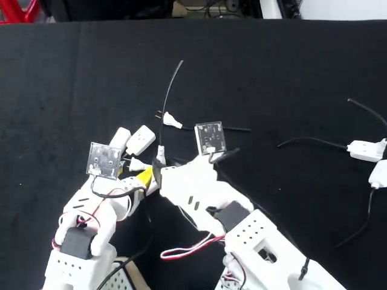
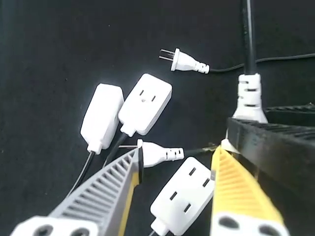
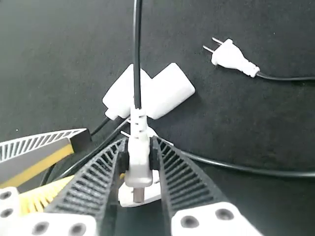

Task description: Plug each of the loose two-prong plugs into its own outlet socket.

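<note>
so the right gripper [image 3: 139,145] is clamped tight on a white plug [image 3: 136,167]. The left gripper [image 2: 178,151] hangs partly open over an outlet socket [image 2: 184,199], its grey finger [image 2: 123,172] clear of another plug [image 2: 156,153].

Plug [image 2: 156,153] below left gripper [image 2: 178,152] jaws

The black bench [image 1: 272,72] carries white sockets [image 1: 141,140] near centre, a loose plug [image 1: 172,120] at their 1 o'clock, and spare sockets [image 1: 364,150] at 3 o'clock.

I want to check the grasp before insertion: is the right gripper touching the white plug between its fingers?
Touching. In the right wrist view, both fingers of the right gripper press against the sides of the white plug.
</note>
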Controlling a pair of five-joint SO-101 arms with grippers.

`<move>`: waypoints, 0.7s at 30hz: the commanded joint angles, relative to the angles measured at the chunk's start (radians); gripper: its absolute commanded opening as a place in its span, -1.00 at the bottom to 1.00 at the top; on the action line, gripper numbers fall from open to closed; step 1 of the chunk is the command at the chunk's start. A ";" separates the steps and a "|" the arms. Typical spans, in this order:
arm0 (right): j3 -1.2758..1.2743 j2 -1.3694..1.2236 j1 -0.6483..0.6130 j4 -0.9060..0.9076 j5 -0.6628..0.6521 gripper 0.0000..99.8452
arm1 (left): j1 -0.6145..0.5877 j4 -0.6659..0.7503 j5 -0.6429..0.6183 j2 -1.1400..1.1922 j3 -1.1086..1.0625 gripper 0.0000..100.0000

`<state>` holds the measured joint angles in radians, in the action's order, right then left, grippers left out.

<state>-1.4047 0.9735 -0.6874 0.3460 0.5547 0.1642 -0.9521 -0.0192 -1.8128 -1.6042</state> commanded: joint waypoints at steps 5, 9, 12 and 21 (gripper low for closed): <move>0.085 0.024 -0.003 0.015 -0.002 -0.98 | 0.010 0.015 -0.003 -0.008 0.002 -0.52; 0.093 0.024 -0.003 0.015 -0.002 -0.98 | 0.012 -0.061 0.003 -0.008 -0.002 -0.52; 0.093 0.024 -0.006 0.015 0.000 -0.98 | 0.013 -0.129 0.072 -0.008 0.019 -0.52; -0.010 0.033 -0.064 -0.140 0.018 -0.98 | 0.073 -0.146 0.002 -0.009 0.044 -0.45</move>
<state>-1.4078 0.9766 -0.7396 0.2708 0.5762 0.1964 -1.0948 0.0238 -1.8128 -1.6118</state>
